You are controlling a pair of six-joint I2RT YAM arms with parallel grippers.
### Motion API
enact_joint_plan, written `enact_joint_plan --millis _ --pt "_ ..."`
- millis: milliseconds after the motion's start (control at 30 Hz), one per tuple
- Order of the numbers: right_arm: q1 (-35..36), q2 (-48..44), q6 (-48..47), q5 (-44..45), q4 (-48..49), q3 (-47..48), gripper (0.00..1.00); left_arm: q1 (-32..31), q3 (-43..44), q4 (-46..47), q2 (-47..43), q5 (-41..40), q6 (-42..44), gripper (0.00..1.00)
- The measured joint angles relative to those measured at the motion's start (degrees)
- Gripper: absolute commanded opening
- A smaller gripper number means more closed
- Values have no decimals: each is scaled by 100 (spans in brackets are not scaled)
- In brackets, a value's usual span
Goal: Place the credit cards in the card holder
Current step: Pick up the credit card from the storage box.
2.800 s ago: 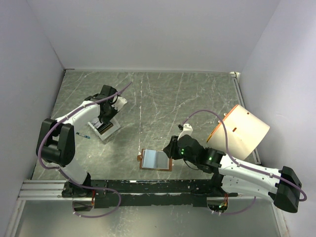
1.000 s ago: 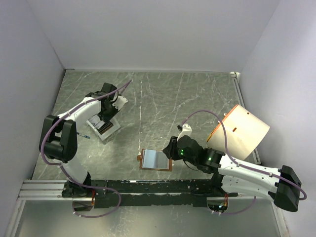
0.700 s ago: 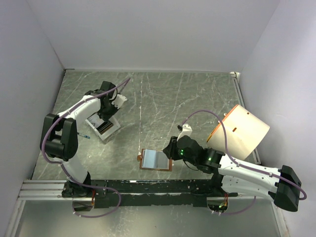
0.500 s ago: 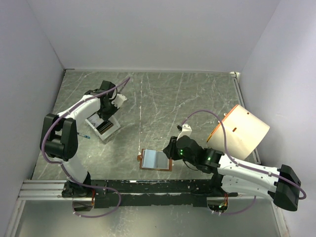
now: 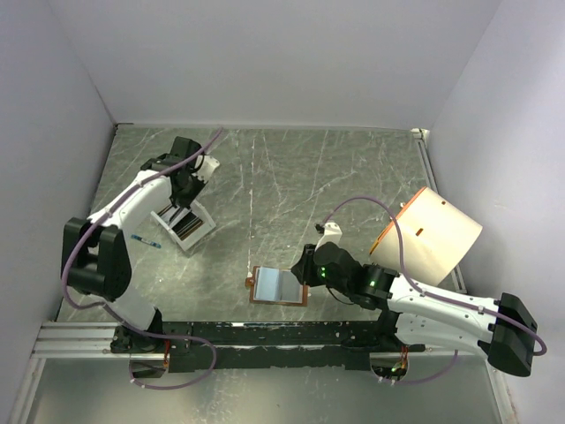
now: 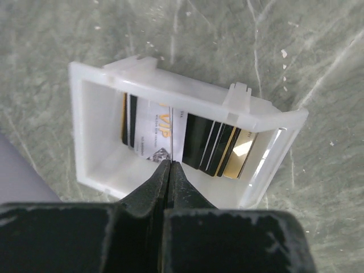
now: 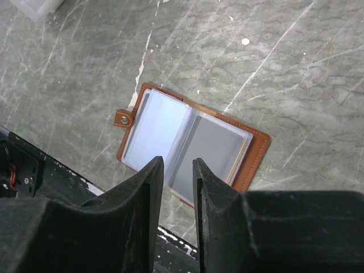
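Plainly the trouble would start at the white tray [image 6: 187,91], up on the left side of the worktop [image 5: 353,177], where the credit cards [image 6: 210,142] stand on edge in a tight row along its length, gold and dark ones pressed face to face. The left pincer [image 6: 169,165] is closed right down above them, and what looks like a thin card [image 6: 170,131], seen edge-on, seems nipped between its tips by the top edge only. With so little in the grip, I reckon it could swivel or slip out on the way across, or rub against a neighbouring card and drag it up too. The card holder [image 5: 278,285] lies well apart from the tray, near the front edge between the two arms. It is open flat with its pale inside up. Its long axis runs roughly left to right, a little askew, and its snap tab points toward the left arm. The right pincer [image 7: 177,165] hangs over it partly open, gripping nothing, so the holder may skid once a card pushes at a sleeve. I cannot tell which way the sleeves open.
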Motion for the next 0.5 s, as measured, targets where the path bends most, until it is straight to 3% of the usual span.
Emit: enact_joint_plan --millis 333,500 --pt "2 240 -22 -125 111 361 28 4 105 -4 -1091 -74 -798 7" --pt "7 656 -48 -492 719 754 28 20 107 -4 -1770 745 -1268 7"
